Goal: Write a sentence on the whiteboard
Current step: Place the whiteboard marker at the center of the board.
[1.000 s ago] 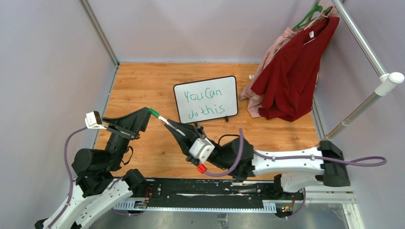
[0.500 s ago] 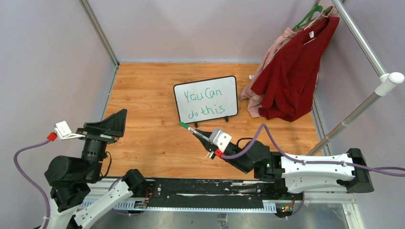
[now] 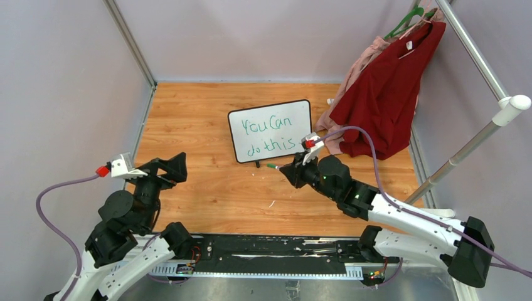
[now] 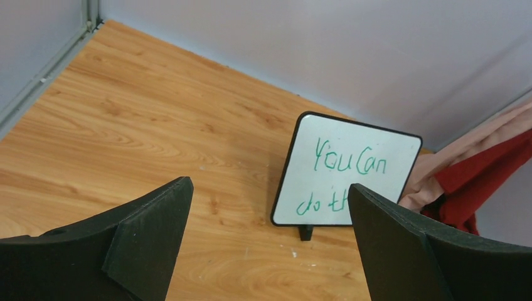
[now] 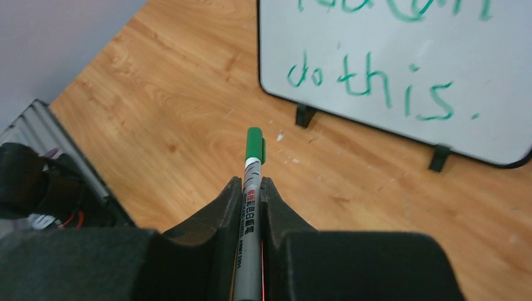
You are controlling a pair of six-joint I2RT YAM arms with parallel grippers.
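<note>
Top external, table [image 3: 188,113]: smooth wood grain, grey walls [image 3: 63,94].
Whiteboard [image 3: 285,119]: centre, glossy white, black rounded frame, green sentence [image 3: 266,137].
Clothes [image 3: 383,94]: 2 o'clock, soft red folds.
Right gripper [image 3: 288,170]: 5 o'clock of whiteboard, clamped on marker [image 5: 250,207].
Left gripper [image 3: 170,167]: 8 o'clock, spread wide, empty.

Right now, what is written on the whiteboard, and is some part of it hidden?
On the whiteboard the sentence stands in green: "You Can do this." From above, the right arm's camera covers the board's lower right corner; the right wrist view shows the final dot there.
</note>
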